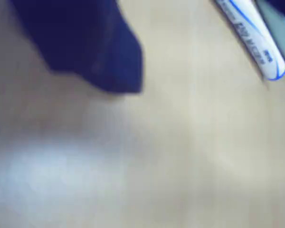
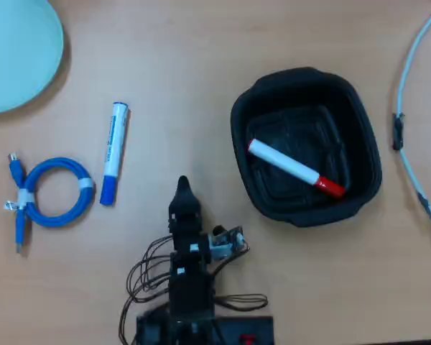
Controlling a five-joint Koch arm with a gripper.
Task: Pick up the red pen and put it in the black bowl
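Note:
The red pen (image 2: 294, 169), white barrel with a red cap, lies diagonally on the ridged bottom of the black bowl (image 2: 359, 115) at the right of the overhead view. My gripper (image 2: 182, 184) is left of the bowl, over bare table, pointing away from the arm's base. Its jaws form one narrow tip with nothing between them. In the wrist view the gripper (image 1: 128, 85) is a dark blue blurred mass at the upper left, above the wooden table. The pen and the bowl are out of the wrist view.
A white marker with a blue cap (image 2: 113, 152) lies left of the gripper and shows in the wrist view (image 1: 254, 40). A coiled blue cable (image 2: 54, 192) lies further left. A pale blue plate (image 2: 14, 50) is top left. A pale cable (image 2: 409, 108) runs along the right edge.

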